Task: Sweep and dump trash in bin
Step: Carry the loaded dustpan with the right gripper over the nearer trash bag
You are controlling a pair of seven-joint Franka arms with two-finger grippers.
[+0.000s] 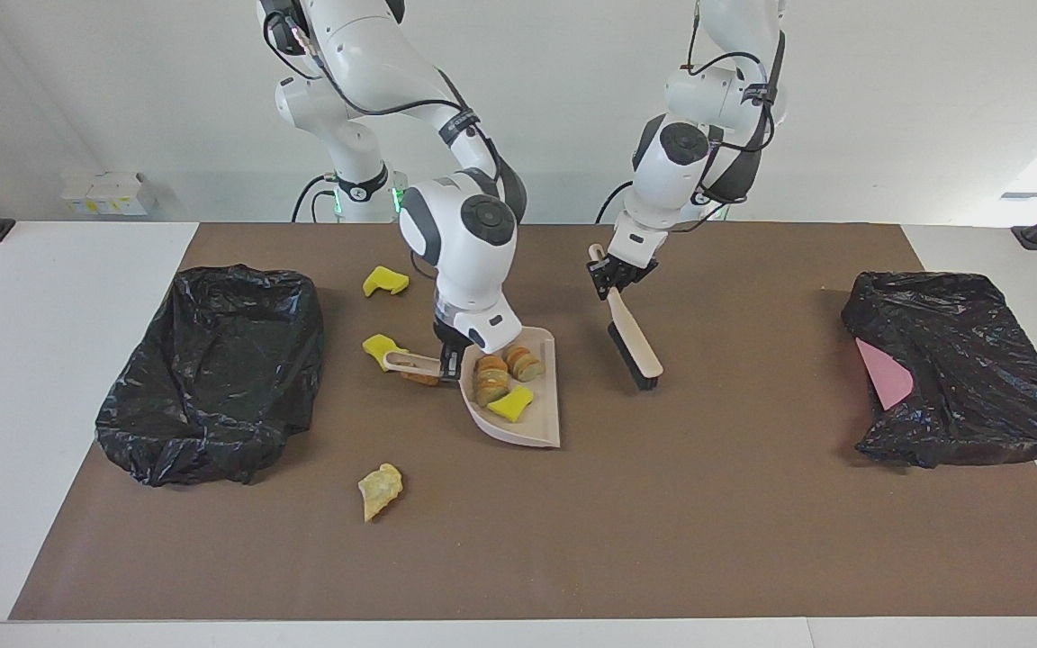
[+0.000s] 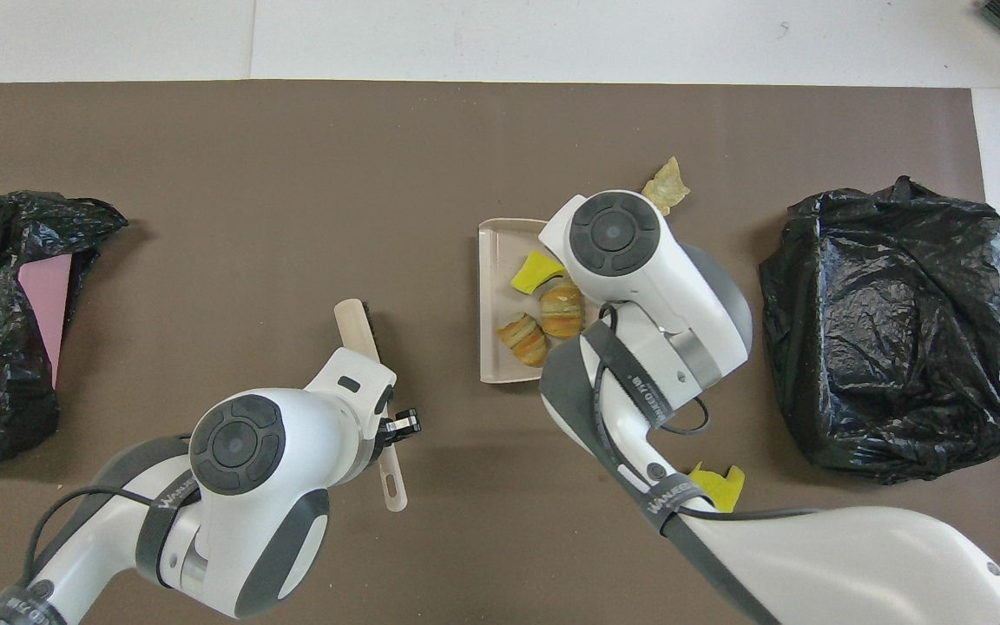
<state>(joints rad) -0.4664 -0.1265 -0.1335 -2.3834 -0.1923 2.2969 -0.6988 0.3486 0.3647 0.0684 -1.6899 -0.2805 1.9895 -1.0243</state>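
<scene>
Brown mat [image 1: 752,504]; right hand [image 1: 448,358] grips loaded dustpan [image 1: 527,423].

Lab: robot arms [image 1: 446,135], bare white walls [image 1: 888,90]
</scene>
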